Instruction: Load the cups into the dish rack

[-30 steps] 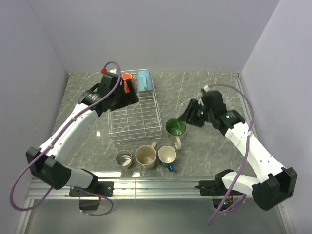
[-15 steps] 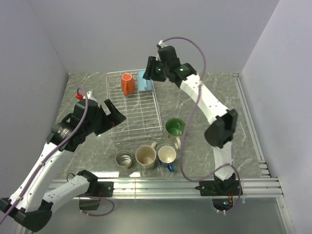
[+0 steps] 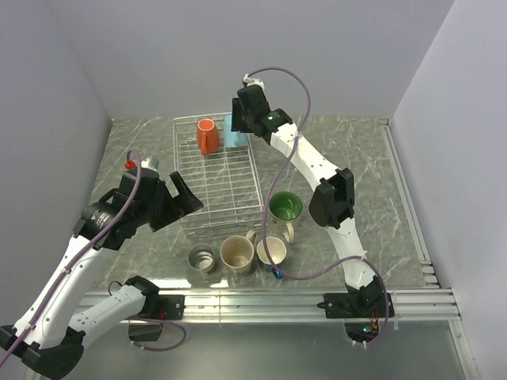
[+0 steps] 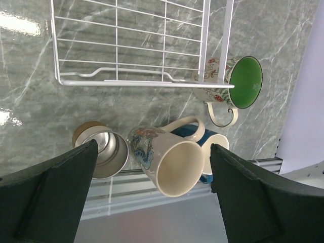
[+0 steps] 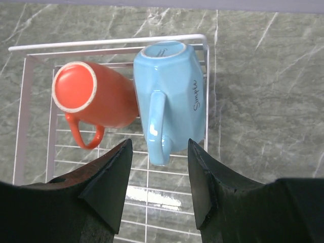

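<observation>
Grey veined marble table, pale walls. From above: the orange mug and blue mug sit at the wire rack's far end. The right gripper is over them, and the left gripper is by its near left corner.

Left wrist: jaws wide, empty, above the shiny steel mug, glazed beige mug, navy mug and green-lined mug just off the rack's near edge.

Right wrist: jaws half-spread, empty; both racked mugs show their bases.

Two loaded, I judge; the next move takes the right gripper onto the racked blue mug.
</observation>
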Controlling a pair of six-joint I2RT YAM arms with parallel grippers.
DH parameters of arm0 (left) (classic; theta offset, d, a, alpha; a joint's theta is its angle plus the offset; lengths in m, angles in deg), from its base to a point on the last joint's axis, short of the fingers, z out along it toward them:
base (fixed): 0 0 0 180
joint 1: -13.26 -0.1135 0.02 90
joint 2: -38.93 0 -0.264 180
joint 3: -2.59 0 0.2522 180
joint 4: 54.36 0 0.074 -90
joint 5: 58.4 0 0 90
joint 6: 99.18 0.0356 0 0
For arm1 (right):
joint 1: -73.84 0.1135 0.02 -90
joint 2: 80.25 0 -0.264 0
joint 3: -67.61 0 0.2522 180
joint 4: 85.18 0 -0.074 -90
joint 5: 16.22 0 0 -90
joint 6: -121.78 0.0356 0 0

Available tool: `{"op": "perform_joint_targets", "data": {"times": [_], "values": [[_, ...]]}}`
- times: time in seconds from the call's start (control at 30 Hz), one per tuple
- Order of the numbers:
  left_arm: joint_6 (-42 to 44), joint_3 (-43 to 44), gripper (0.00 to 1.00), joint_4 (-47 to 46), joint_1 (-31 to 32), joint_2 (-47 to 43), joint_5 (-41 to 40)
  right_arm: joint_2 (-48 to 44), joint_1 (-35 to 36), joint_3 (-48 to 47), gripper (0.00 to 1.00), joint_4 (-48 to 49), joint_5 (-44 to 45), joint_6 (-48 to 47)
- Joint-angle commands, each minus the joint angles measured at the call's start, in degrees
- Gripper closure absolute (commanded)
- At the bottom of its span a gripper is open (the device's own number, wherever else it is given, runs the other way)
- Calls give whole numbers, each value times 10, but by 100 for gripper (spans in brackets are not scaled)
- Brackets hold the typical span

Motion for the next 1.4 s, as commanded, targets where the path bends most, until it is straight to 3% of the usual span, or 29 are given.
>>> {"op": "perform_joint_targets", "data": {"times": [0.0,0.27,0.67,0.7,0.8,0.83,0.93,1.37], "values": [[20,1,2,11,2,-15,16,-2,18,10,45,51,28,-5],[32,-31,2,15,3,-41,35,50,28,-36,45,64,54,3],[46,-52,1,45,2,-72,30,71,27,-20,47,85,106,10],[46,-53,1,45,2,-74,29,71,28,-20,49,85,106,11],[48,-57,1,45,3,-76,27,77,28,-19,67,79,107,20],[49,-58,1,45,2,-76,30,78,28,-16,80,74,106,23],[49,-64,1,45,2,-77,31,68,32,18,100,77,101,27],[39,-81,1,24,2,-83,32,-64,64,307,100,127,94,67]]}}
